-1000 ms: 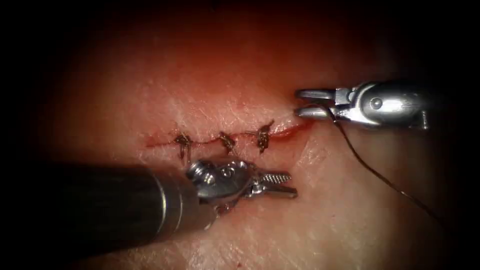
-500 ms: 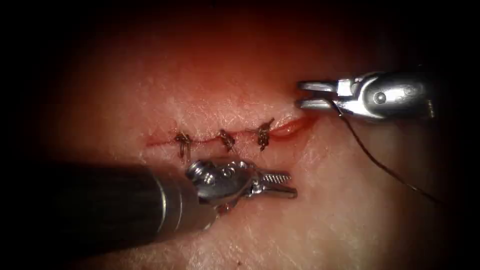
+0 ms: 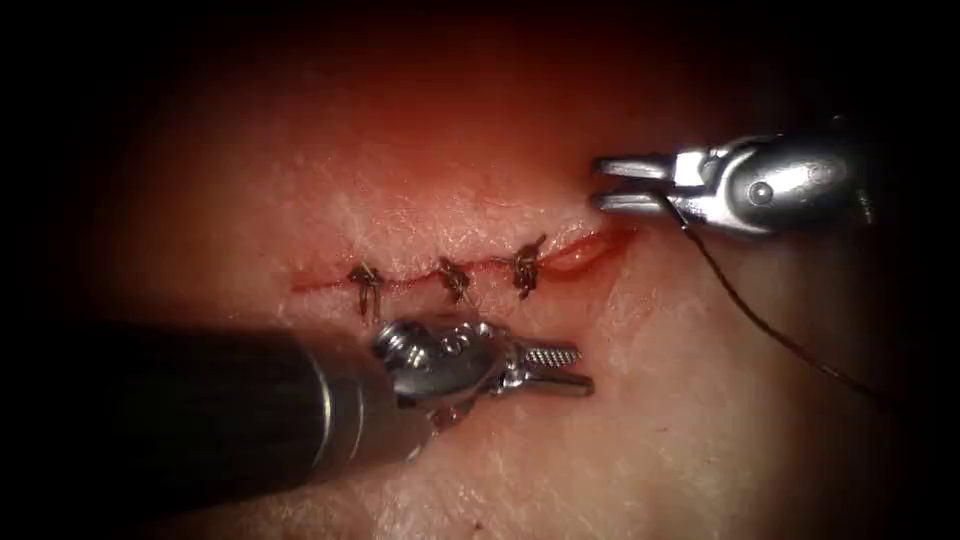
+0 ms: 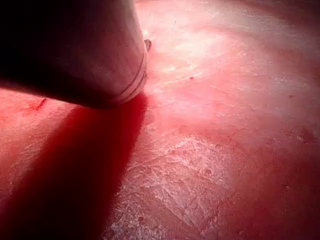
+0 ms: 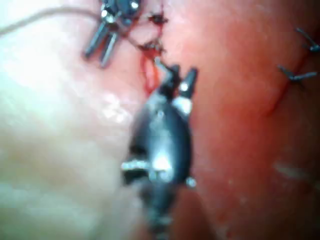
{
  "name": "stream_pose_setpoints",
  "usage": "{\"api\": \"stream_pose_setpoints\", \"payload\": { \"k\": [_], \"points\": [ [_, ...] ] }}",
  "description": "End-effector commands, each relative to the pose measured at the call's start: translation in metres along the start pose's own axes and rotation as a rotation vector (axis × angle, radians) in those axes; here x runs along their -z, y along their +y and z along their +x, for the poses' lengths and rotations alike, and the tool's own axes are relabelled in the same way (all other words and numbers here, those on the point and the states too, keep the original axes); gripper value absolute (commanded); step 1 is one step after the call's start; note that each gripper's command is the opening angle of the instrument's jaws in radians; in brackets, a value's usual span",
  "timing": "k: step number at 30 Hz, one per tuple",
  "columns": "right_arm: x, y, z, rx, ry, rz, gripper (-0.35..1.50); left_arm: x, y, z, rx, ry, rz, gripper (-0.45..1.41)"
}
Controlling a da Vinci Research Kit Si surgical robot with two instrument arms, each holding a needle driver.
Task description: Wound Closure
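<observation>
1. The needle cannot be made out; the thread (image 3: pixel 760 320) runs off from the right hand (image 3: pixel 610 184) into shadow.
2. Right hand, just beyond the cut's (image 3: pixel 450 277) right end: jaws slightly parted, thread at their base.
3. Left hand (image 3: pixel 570 367), below the cut's three stitches (image 3: pixel 452 281): jaws parted, holding nothing, over the tissue (image 3: pixel 620 440).

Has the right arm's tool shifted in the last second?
Yes. The right tool has risen slightly from the open right end of the cut, thread trailing from its parted jaws. The left tool hasn't moved.
</observation>
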Motion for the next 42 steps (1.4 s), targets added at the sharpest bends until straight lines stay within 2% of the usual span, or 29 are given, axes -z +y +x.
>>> {"api": "stream_pose_setpoints", "payload": {
  "k": [1, 9, 13, 31, 37, 42],
  "points": [
    [-0.0007, -0.0001, -0.0005, 0.000, 0.001, 0.001, -0.35, -0.0008, -0.0002, -0.0003, 0.000, 0.000, -0.002, 0.19],
    [-0.0007, -0.0003, -0.0004, 0.031, 0.015, -0.004, -0.35, -0.0008, -0.0001, -0.0003, 0.000, -0.001, -0.003, 0.19],
    [-0.0006, -0.0005, -0.0003, 0.103, 0.029, -0.013, -0.35, -0.0008, -0.0001, -0.0003, -0.006, -0.001, -0.004, 0.19],
    [0.0000, -0.0001, 0.0001, 0.126, 0.038, -0.034, -0.35, -0.0009, 0.0000, -0.0004, -0.007, -0.002, -0.005, 0.19],
    [0.0001, 0.0000, -0.0001, -0.140, 0.052, -0.045, -0.35, -0.0009, 0.0000, -0.0004, -0.007, -0.002, -0.005, 0.19],
    [0.0002, 0.0007, -0.0002, -0.162, 0.048, -0.056, -0.35, -0.0010, 0.0001, -0.0003, -0.007, -0.002, -0.005, 0.19]
  ]
}}
